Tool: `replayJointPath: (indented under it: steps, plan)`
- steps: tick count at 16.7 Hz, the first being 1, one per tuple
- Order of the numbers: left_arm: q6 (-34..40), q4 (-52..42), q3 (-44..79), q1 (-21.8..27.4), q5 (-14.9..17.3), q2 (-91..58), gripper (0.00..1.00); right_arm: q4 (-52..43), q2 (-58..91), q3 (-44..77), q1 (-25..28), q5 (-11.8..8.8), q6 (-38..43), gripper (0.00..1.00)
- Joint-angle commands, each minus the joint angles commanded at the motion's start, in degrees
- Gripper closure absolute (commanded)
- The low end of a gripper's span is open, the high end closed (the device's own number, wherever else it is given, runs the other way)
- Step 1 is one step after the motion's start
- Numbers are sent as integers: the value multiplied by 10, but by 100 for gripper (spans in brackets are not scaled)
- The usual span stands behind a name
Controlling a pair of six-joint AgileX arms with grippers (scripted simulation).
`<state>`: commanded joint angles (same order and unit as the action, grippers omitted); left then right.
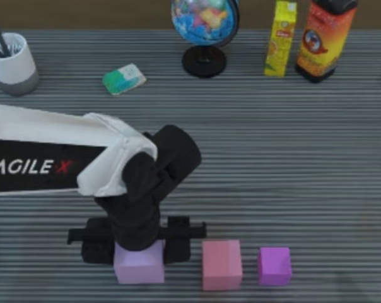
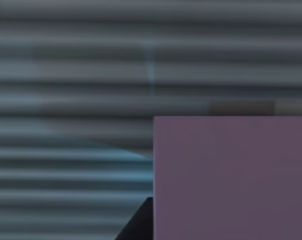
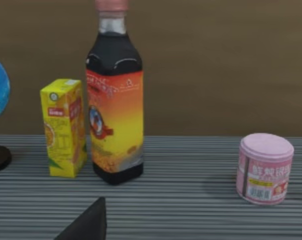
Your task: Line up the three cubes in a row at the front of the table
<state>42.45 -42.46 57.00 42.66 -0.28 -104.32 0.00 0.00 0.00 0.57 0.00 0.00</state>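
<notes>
Three cubes stand in a row at the table's point(image 1: 316, 158) front edge. The large lilac cube point(image 1: 139, 265) is leftmost, the pink cube point(image 1: 222, 265) is in the middle, and the small purple cube point(image 1: 274, 266) is on the right. My left gripper point(image 1: 139, 249) hangs straight over the lilac cube, its dark fingers point(image 1: 97, 247) flush against both sides. In the left wrist view the lilac cube point(image 2: 231, 180) fills the near corner, with one finger point(image 2: 138, 225) against its edge. My right arm is outside the top view; only one finger point(image 3: 91, 222) of its gripper point(image 3: 156, 236) shows, set far to the side.
Along the back stand a pen cup point(image 1: 12, 63), a green-and-white eraser block point(image 1: 123, 79), a globe point(image 1: 205, 31), a yellow carton point(image 1: 281, 38) and a dark sauce bottle point(image 1: 325, 38). A pink can point(image 3: 264, 168) stands near the bottle.
</notes>
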Motion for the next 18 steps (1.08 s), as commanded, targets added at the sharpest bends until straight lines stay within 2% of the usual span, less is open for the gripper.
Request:
replayJointPath:
  steps: [13, 18]
  plan:
    - [0, 0, 0, 0, 0, 0, 2, 0, 0, 0, 0, 0, 0, 0]
    - [0, 0, 0, 0, 0, 0, 0, 0, 0, 0, 0, 0, 0, 0]
